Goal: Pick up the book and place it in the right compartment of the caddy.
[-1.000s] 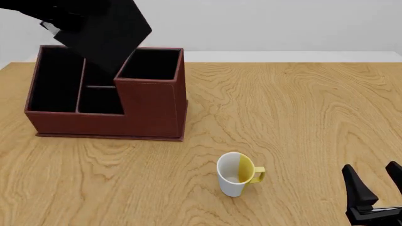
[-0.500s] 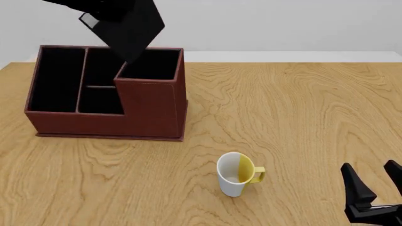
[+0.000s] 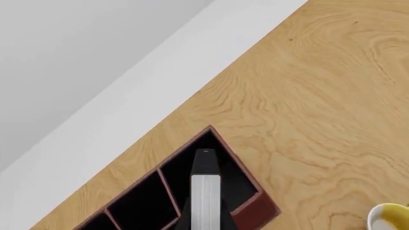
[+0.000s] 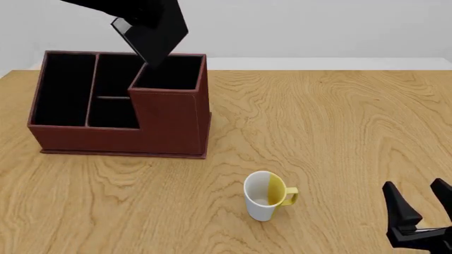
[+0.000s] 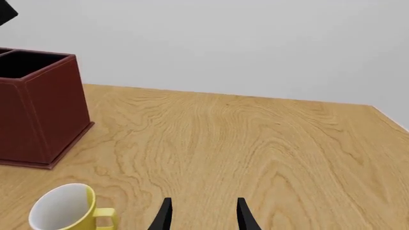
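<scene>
A white and yellow mug (image 4: 268,195) stood alone on the wooden table (image 4: 339,132), at about five o'clock from the caddy (image 4: 120,106) and well apart from it, with nothing between them. The book (image 4: 155,29) hung tilted in the air above the caddy's far rim, its lowest corner just over the right compartment (image 4: 169,73) at that section's eleven o'clock edge. In the left wrist view the book's white page edge (image 3: 205,199) pointed down toward that compartment. The left gripper's fingers held the book. The right gripper (image 4: 420,203) waited low at the table's near right, fingers spread and holding nothing. Bare table lay from the caddy's three o'clock side to the far edge.
</scene>
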Robot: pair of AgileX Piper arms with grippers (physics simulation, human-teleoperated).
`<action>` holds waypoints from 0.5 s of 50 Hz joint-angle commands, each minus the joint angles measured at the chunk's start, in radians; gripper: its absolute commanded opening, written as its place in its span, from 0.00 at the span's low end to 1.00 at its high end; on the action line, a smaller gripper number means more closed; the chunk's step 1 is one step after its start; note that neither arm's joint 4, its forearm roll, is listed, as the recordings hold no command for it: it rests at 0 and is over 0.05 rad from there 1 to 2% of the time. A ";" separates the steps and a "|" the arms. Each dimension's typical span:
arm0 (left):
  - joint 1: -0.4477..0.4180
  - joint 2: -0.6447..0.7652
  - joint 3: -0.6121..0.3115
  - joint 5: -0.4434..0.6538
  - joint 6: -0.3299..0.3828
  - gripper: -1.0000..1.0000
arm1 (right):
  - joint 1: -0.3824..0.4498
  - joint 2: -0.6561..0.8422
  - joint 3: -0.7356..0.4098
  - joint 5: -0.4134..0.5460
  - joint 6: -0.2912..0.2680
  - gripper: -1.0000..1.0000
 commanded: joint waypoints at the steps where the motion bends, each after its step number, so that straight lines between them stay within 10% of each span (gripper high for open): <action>1: 0.021 0.066 -0.053 -0.022 0.019 0.00 | -0.006 0.030 0.000 -0.027 0.004 1.00; 25: 0.030 0.178 -0.096 -0.055 0.010 0.00 | -0.016 0.161 0.000 -0.135 0.003 1.00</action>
